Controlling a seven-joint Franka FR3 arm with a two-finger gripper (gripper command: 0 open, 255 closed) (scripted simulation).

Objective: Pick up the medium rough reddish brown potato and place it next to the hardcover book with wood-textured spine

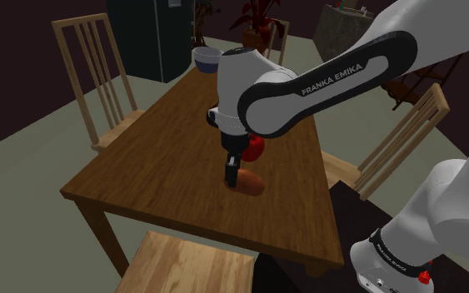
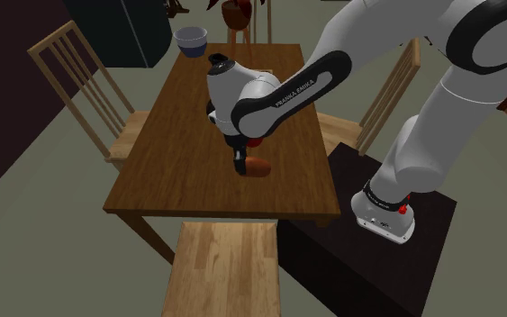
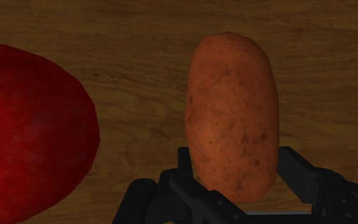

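Observation:
A reddish brown, rough-skinned potato (image 3: 233, 114) lies on the wooden table (image 1: 157, 150), near the edge facing the stand. My black gripper (image 3: 233, 168) reaches straight down onto it, and its two fingers press against the potato's sides at one end. In the shoulder view the gripper (image 1: 234, 176) covers the potato's (image 1: 252, 184) left end. In the second exterior view the potato (image 2: 259, 166) pokes out to the right of the gripper (image 2: 240, 167). The potato still rests on the tabletop.
A dark red round fruit (image 3: 31, 127) sits close beside the potato, just behind the gripper (image 1: 256, 147). A white and blue bowl (image 1: 207, 57) stands at the table's far end. Wooden chairs (image 1: 91, 67) surround the table, with one seat (image 2: 224, 270) at the near end.

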